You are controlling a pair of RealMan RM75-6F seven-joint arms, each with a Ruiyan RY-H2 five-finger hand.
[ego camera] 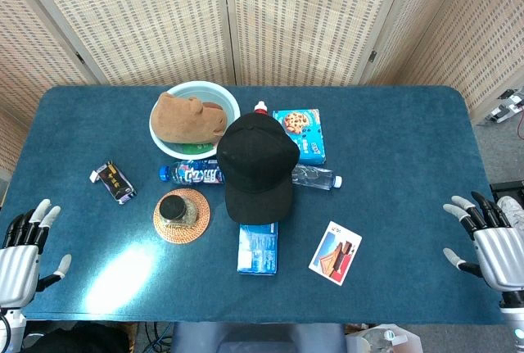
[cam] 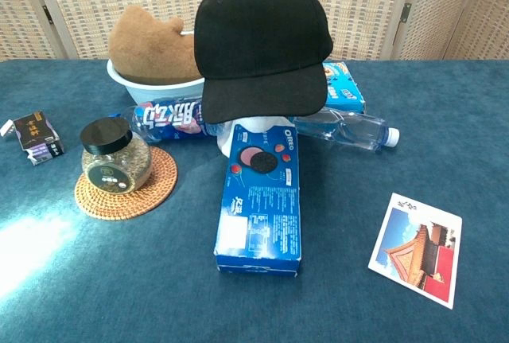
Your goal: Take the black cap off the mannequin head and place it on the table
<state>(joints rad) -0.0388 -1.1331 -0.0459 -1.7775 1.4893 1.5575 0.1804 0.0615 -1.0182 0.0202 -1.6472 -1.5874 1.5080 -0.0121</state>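
The black cap (ego camera: 259, 165) (cam: 261, 40) sits on the white mannequin head (cam: 238, 132) at the middle of the blue table (ego camera: 393, 148), brim toward me. The cap hides almost all of the head. My left hand (ego camera: 23, 255) hovers open over the table's near left corner, far from the cap. At the near right edge my right hand (ego camera: 491, 242) is open too, fingers spread, nothing in it. Neither hand shows in the chest view.
Around the head lie an Oreo box (cam: 261, 204), two plastic bottles (cam: 171, 118) (cam: 350, 130), a blue cookie box (ego camera: 301, 133), a basin with a brown plush toy (ego camera: 192, 117), a jar on a woven coaster (cam: 118, 160), a small dark packet (ego camera: 113, 182) and a postcard (cam: 417, 249).
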